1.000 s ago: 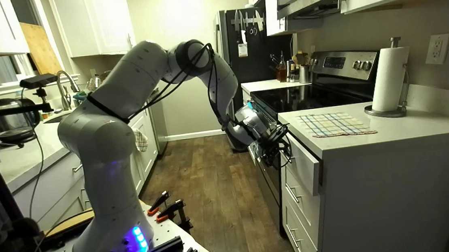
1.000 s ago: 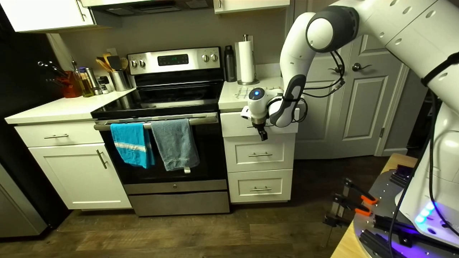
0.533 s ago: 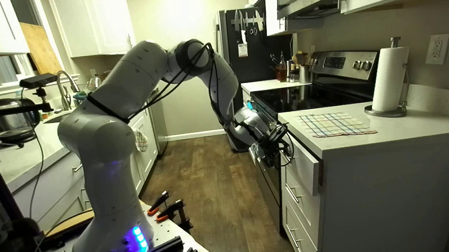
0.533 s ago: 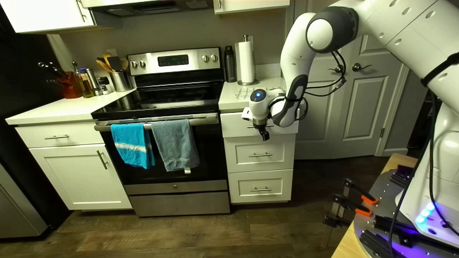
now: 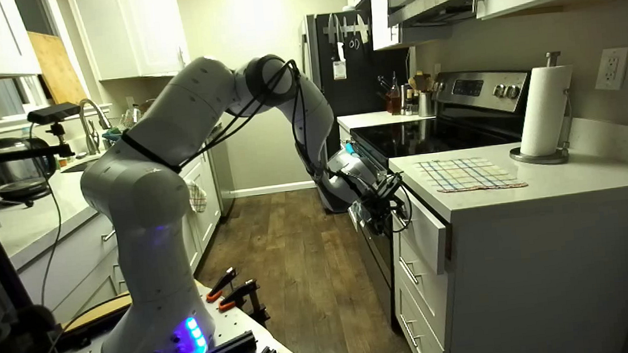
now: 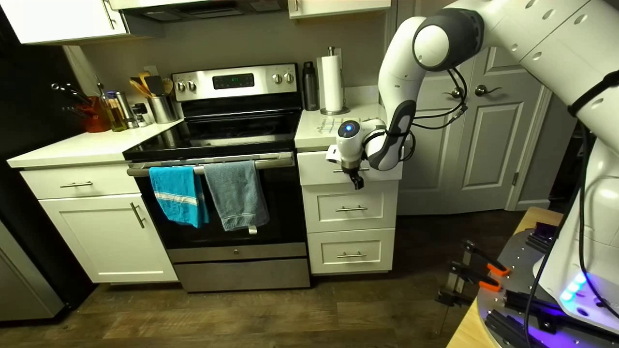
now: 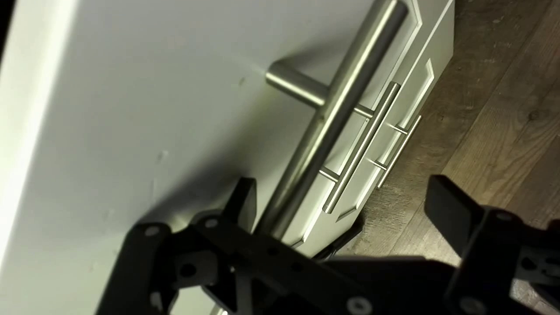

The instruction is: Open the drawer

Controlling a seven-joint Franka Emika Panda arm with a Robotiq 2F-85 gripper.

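Observation:
The drawer is the top one of the stack, with a flat white front standing a little out from the cabinet. Its front also shows in an exterior view and fills the left of the wrist view. Its inside is hidden. Its slim bar handle runs diagonally in the wrist view. My gripper is open, its fingers wide apart. The bar passes between them, close to the left finger; I cannot tell if they touch. The gripper is at the drawer front in both exterior views.
Two lower drawers with bar handles sit below. The counter edge is just above the gripper. A checked cloth and paper towel roll are on the counter. The stove, with towels on its oven handle, stands beside.
My hand has hardly moved in either exterior view. The drawer front looks the same, slightly out from the cabinet.

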